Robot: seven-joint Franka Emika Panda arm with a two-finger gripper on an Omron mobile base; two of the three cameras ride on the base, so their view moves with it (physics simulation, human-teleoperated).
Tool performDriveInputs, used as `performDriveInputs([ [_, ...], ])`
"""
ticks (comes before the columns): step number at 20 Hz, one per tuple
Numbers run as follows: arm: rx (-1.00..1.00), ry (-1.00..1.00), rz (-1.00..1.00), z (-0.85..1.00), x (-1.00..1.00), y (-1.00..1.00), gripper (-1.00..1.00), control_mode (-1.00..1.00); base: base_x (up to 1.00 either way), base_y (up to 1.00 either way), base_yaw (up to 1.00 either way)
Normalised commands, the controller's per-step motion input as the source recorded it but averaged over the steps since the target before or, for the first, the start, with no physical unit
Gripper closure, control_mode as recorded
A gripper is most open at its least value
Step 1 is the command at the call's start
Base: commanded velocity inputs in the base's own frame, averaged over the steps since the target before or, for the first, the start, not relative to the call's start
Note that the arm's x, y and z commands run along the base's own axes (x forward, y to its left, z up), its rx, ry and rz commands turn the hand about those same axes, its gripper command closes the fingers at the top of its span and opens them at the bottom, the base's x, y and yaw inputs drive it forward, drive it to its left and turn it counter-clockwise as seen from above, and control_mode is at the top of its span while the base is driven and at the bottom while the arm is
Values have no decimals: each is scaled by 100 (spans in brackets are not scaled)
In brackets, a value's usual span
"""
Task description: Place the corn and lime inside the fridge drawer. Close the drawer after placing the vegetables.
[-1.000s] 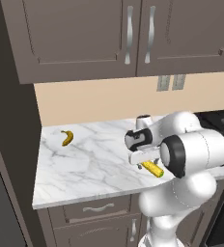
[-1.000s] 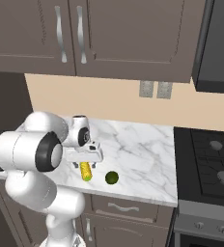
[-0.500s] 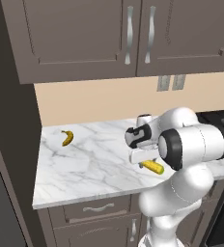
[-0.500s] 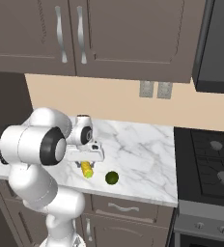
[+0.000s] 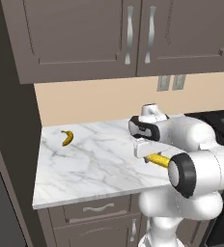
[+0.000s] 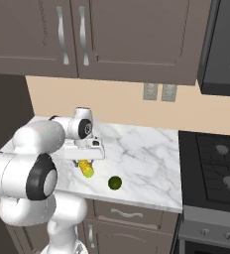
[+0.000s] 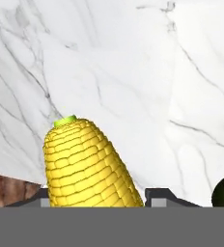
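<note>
Hand view: my gripper (image 7: pixel 95 198) clasps the corn (image 7: pixel 87 164) between its fingertips, over the marble counter (image 7: pixel 133 72); the lime (image 6: pixel 115 182) lies just beside the corn

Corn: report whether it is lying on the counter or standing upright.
Neither. The corn is held lengthwise just above the marble counter in the gripper, and the hand view shows its green tip pointing away along the counter.

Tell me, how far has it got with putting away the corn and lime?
Nothing looks stored yet. In hand: the end effector has its fingers on either side of the corn just above the marble counter, apparently gripping it. Left: the lime lies on the counter, and both must go in the fridge drawer, which then needs closing.
</note>
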Motion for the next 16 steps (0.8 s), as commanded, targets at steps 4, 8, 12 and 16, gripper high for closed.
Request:
performDriveInputs([
  [4, -3, 1, 17, 100, -63, 10, 100, -100, 0, 0, 0],
  [8, 0, 0, 14, 100, -80, 0, 100, -100, 0, 0, 0],
  [12, 0, 0, 8, 93, -73, 0, 100, -100, 0, 0, 0],
  [16, 0, 1, 6, 56, -49, 2, 100, -100, 0, 0, 0],
])
